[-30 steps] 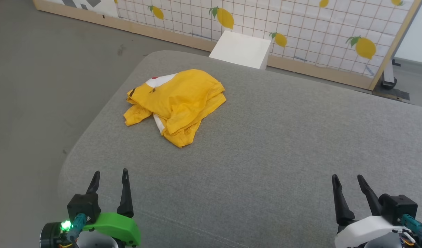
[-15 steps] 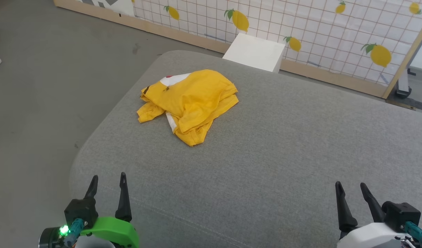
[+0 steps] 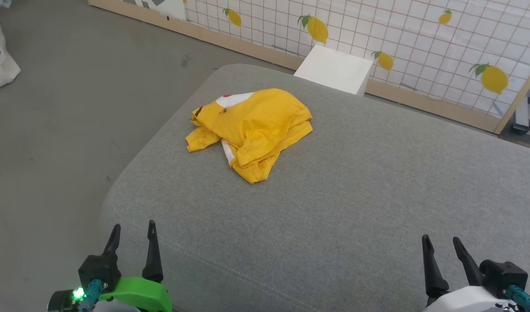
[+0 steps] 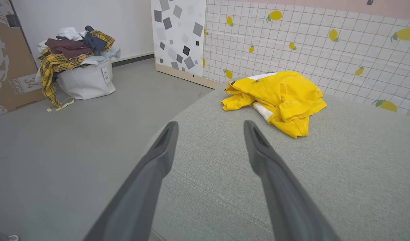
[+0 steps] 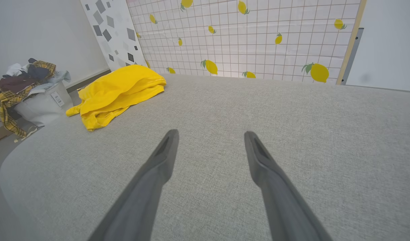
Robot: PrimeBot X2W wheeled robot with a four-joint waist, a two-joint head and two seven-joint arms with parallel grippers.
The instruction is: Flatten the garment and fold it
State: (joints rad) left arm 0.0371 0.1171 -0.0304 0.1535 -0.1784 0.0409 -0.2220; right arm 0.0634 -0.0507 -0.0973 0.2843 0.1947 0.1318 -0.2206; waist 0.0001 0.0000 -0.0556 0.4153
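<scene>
The garment [image 3: 254, 128], a bright yellow T-shirt, lies crumpled in a heap on the far left part of the grey cushioned surface [image 3: 356, 195]. A white patch with a red dot peeks out at its far edge. From the left wrist the garment [image 4: 278, 95] is ahead and slightly right; from the right wrist the garment [image 5: 118, 90] is far left. My left gripper [image 3: 133, 232] hovers open at the near left corner, well short of the heap. My right gripper [image 3: 440, 245] stands open at the near right, with nothing between its fingers.
A lemon-print grid screen [image 3: 421, 39] and a white box [image 3: 334, 69] stand behind the cushion. A white bin heaped with clothes [image 4: 79, 67] sits on the grey floor to the left, beside a cardboard box [image 4: 7, 57]. The cushion's left edge drops to the floor.
The whole head view has shifted, so the camera turned left; the garment has not moved on the cushion. Both grippers stay open and low in view.
</scene>
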